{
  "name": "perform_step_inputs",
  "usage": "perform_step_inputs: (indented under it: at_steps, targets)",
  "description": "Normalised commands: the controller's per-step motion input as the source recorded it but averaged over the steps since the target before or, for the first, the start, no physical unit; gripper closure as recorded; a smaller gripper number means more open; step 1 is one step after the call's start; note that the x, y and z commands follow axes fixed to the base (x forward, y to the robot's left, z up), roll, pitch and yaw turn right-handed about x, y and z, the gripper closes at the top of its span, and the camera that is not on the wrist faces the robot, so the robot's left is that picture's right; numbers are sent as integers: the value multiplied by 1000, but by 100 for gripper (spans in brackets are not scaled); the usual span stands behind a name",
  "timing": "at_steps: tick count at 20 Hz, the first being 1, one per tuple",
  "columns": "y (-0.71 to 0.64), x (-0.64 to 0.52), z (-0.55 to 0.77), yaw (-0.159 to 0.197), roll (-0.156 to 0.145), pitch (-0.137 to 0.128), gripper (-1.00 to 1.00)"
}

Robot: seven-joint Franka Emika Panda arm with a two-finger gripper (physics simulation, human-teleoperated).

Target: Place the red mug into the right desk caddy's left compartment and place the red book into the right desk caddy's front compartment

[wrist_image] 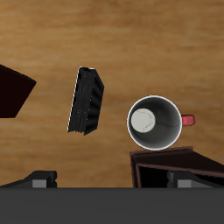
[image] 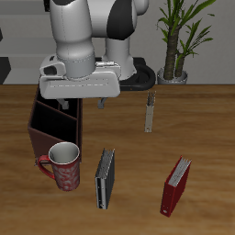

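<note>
Red book (image: 176, 185) nearest front on wooden table (image: 202, 128); potted plant (image: 179, 37) behind.

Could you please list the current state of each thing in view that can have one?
red mug: upright, empty, beside the caddy.
red book: on edge, on the table.
dark book: on edge, on the table.
right desk caddy: compartments empty as far as visible.
end effector: holds nothing.

Red mug (image: 63, 166) upright touching the right desk caddy's (image: 50, 128) low end, red book (image: 176, 185) standing well apart from the caddy
</note>
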Motion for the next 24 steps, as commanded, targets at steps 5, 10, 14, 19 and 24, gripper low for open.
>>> perform_step_inputs:
  at_steps: [5, 10, 14, 19, 24]
  targets:
    - [-117, 81, -261, -7, 65, 15, -100]
    - [-95, 39, -142, 39, 28, -18, -100]
    - [-64, 31, -112, 10, -19, 2, -100]
    - [-13, 42, -189, 15, -2, 11, -100]
    - [-53, 10, -254, 37, -9, 17, -100]
